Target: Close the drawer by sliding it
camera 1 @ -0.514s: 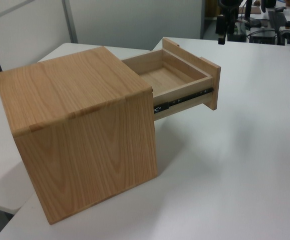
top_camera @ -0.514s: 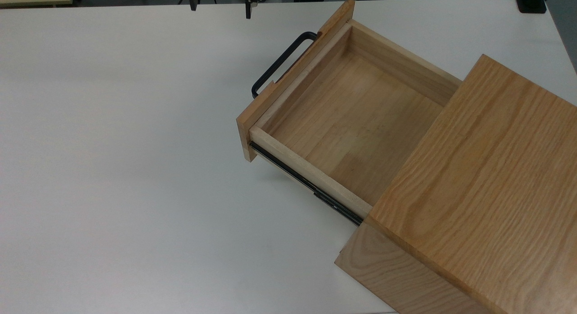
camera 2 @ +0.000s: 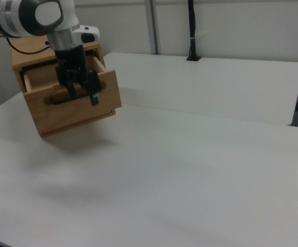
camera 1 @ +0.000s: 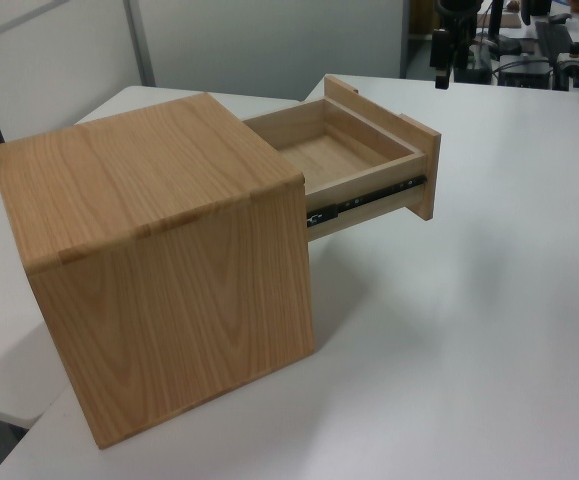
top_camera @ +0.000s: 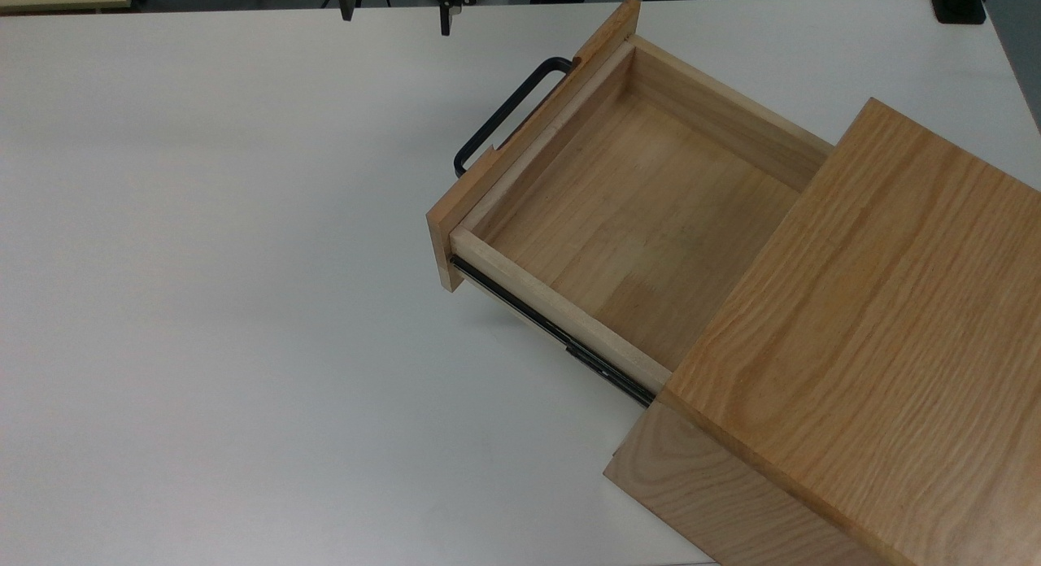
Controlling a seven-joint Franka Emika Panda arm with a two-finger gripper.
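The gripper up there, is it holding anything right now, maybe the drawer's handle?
Nothing. The gripper hangs open above the table, well apart from the drawer and its handle.

You are looking at the plain wooden cabinet box (top_camera: pixel 862 338) sitting on the white desk (top_camera: pixel 203 306) at the top view's right. The light oak wooden drawer (top_camera: pixel 634 216) is sticking out of it toward the top view's upper left, its black U-shaped bar handle (top_camera: pixel 508 111) facing outward. The black two-finger gripper (top_camera: pixel 398 9) is hanging beyond the handle, apart from it, at the desk's far edge.
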